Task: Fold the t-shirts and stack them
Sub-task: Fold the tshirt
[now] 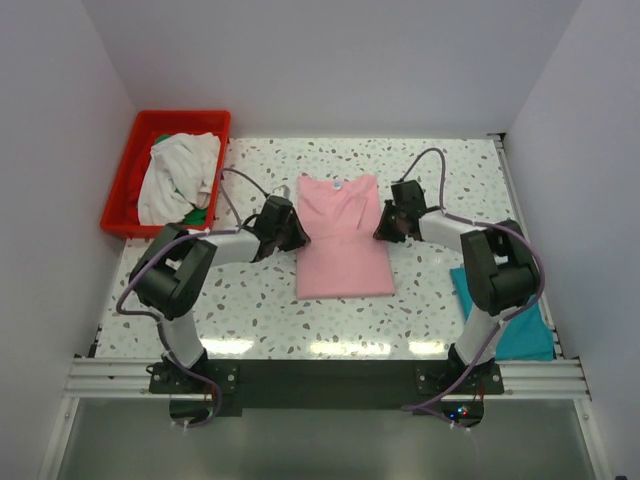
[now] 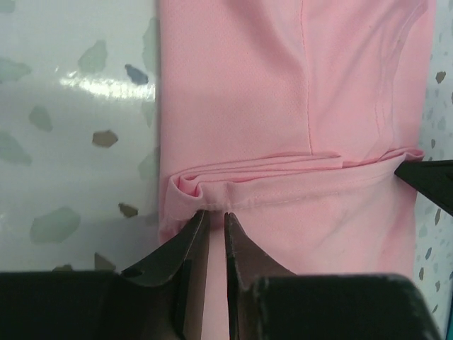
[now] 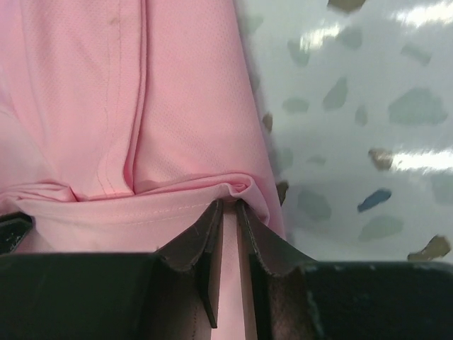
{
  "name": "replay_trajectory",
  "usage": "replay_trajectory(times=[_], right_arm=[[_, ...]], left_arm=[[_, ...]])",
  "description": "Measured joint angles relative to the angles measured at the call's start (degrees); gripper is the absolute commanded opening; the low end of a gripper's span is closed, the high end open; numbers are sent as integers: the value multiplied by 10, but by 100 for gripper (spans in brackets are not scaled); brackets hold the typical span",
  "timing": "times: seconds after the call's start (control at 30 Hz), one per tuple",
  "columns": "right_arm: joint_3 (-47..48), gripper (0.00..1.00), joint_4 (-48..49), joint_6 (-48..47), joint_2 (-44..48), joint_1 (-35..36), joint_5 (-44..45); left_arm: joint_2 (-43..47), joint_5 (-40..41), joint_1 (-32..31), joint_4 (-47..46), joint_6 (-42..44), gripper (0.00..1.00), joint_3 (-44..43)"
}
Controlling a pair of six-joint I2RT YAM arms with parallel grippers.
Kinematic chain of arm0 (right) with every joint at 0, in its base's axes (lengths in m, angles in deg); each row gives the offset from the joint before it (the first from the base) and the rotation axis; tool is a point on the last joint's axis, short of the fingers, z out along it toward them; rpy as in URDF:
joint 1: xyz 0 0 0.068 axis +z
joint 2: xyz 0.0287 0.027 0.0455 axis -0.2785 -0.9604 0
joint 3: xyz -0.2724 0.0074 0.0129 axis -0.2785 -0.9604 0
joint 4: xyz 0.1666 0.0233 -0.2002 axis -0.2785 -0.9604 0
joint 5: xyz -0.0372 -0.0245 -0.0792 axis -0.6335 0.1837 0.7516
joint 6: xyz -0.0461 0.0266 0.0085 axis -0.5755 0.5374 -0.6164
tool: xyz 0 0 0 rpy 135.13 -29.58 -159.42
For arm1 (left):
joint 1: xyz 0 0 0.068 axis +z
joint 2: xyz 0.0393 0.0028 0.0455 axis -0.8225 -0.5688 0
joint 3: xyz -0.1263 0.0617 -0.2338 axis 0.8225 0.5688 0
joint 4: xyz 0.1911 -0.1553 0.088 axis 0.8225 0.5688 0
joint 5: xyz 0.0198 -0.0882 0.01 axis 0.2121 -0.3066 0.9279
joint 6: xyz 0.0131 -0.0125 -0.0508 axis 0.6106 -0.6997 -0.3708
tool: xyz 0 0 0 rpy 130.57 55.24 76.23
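Flanking the pink t-shirt (image 1: 345,250) at the middle of the table (image 1: 250,300), the left gripper (image 1: 288,230) and right gripper (image 1: 388,226) take opposite side edges, seemingly so the fold lifts evenly. Left wrist view: narrow jaws pinch a raised ridge of pink cloth. Right wrist view: likewise, jaws nipped onto the bunched edge.

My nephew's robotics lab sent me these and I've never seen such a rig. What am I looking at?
Two robot arms are bolted at the near edge of a speckled table. The wide picture is from a fixed camera above and behind them; each close-up is from a camera on one wrist, its own dark fingers showing. A pink t-shirt lies in the middle. The left gripper and right gripper each pinch a bunched fold at its opposite side edges. A teal t-shirt lies far right; a red crate, back left, holds off-white cloth.
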Motion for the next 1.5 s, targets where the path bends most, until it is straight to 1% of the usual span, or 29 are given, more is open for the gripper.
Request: replay_trajectory(times=[0.17, 0.27, 0.43, 0.7, 0.9, 1.07, 1.17, 1.3, 1.4, 1.5], right_arm=[[-90, 18, 16, 17, 68, 23, -18], [-119, 17, 29, 24, 88, 23, -26], [-136, 17, 38, 29, 100, 23, -36], [-141, 18, 2, 27, 121, 20, -33], [-124, 19, -61, 9, 133, 20, -16], [-87, 20, -104, -3, 150, 22, -3], [-74, 20, -103, -3, 159, 37, -2], [-68, 19, -91, 5, 158, 87, -7], [-61, 19, -79, 15, 141, 116, -21], [-55, 18, -57, 26, 111, 126, -33]], left_arm=[[79, 3, 0, -27, -13, 20, 106], [115, 5, 0, -38, -23, 15, 151], [139, 8, 0, -42, -26, 14, 178], [181, 32, 0, 23, -17, 15, 189], [188, 34, 1, 60, 3, 16, 176], [193, 34, 1, 93, 26, 22, 131], [200, 26, 0, 99, 36, 24, 99], [195, 18, -19, 94, 41, 25, 61], [165, 0, -49, 77, 42, 23, 26], [116, -23, -77, 48, 41, 23, 2]])
